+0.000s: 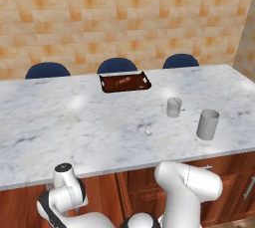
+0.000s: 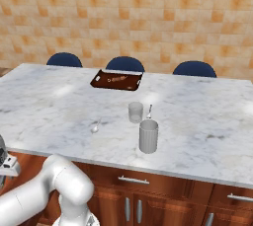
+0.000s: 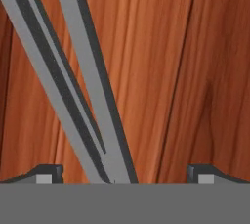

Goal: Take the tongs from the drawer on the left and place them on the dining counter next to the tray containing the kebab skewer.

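Hand view looked straight down at the tongs (image 3: 73,81), whose two grey arms lay spread in a narrow V on the red-brown wood of the drawer (image 3: 185,71), between the two dark fingers (image 3: 46,173), which stood wide apart and released, grasping nothing. Left base view showed the bench (image 1: 64,122) with the tray (image 1: 144,83) at its far edge in front of the middle stool (image 1: 116,64), the kebab skewer (image 1: 122,80) lying in it.
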### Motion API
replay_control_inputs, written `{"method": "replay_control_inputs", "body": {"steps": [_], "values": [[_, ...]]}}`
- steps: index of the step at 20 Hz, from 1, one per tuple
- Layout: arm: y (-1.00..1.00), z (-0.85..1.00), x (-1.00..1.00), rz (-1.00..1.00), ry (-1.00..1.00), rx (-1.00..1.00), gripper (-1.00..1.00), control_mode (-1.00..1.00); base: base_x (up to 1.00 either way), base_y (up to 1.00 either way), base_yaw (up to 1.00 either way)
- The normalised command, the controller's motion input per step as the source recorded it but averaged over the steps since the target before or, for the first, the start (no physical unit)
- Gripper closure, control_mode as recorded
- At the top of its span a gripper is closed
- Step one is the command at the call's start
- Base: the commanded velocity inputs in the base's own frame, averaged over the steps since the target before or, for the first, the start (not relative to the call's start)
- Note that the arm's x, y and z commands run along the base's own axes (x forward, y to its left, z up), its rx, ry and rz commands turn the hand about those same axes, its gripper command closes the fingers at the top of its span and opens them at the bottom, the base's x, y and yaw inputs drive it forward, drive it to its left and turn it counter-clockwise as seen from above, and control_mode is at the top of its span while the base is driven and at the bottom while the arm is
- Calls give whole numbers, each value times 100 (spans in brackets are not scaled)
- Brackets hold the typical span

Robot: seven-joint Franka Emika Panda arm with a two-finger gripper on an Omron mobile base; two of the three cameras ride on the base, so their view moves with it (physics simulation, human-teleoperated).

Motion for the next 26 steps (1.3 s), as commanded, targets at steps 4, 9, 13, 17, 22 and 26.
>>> {"method": "replay_control_inputs", "body": {"steps": [4,9,13,17,22,26], "values": [[6,-17,0,0,0,0,-100,-100,0,0,0],[11,-23,0,0,0,0,-100,-100,0,0,0],[2,-6,0,0,0,0,-100,-100,0,0,0],[0,0,0,0,0,0,100,-100,0,0,0],[0,0,0,0,0,0,100,-100,0,0,0],[0,0,-8,0,0,0,100,-100,0,0,0]]}}
